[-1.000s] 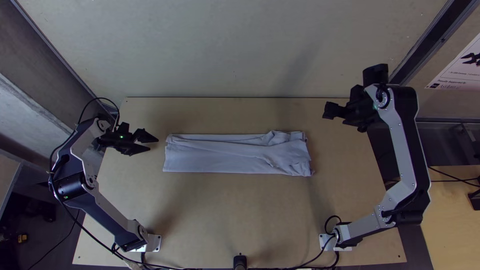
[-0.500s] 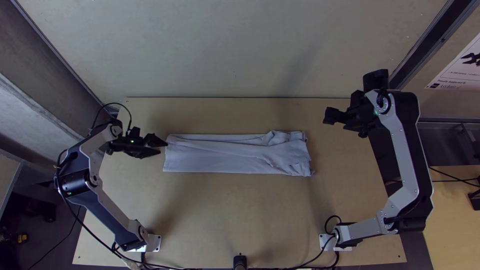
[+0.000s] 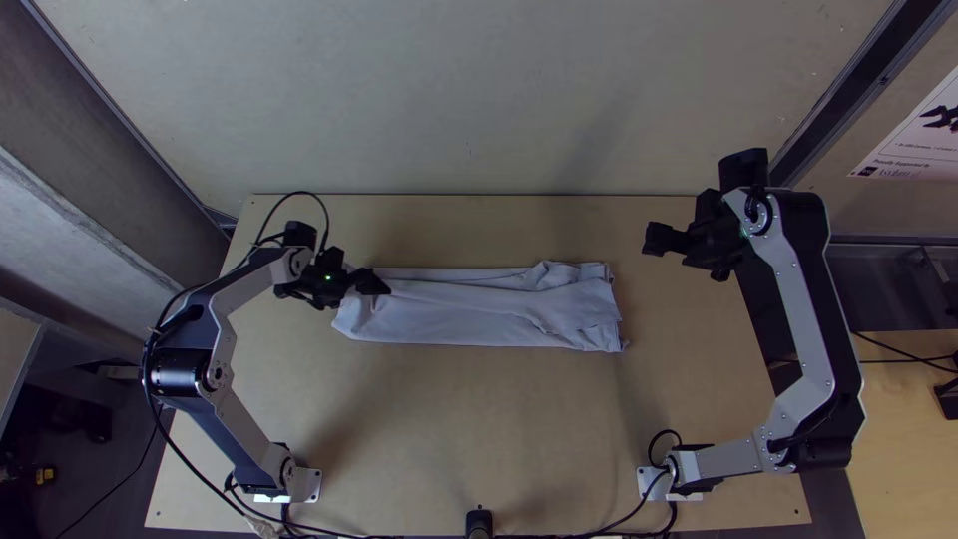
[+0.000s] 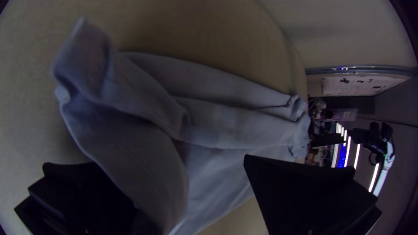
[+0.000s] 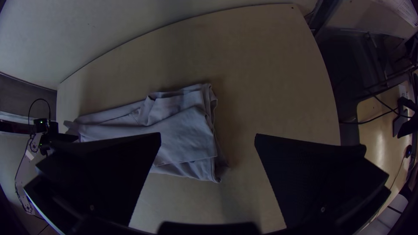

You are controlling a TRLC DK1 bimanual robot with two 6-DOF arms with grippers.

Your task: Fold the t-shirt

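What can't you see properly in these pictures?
One corner of the grey cloth t-shirt: top view, under the black two-fingered left gripper.
The shirt's inside layers: top view, covered by the top fold.
Some shirt: right wrist view, behind the black right gripper.
Words on the white printed sign: top view, too small, cut off by the edge.

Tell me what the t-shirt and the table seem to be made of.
The t-shirt looks like soft, matt fabric, perhaps cotton jersey: it drapes in rounded folds and loose creases, without shine. The table looks like a flat board with a smooth, dull finish, either wood or wood-effect, going by its even, pale tan surface.
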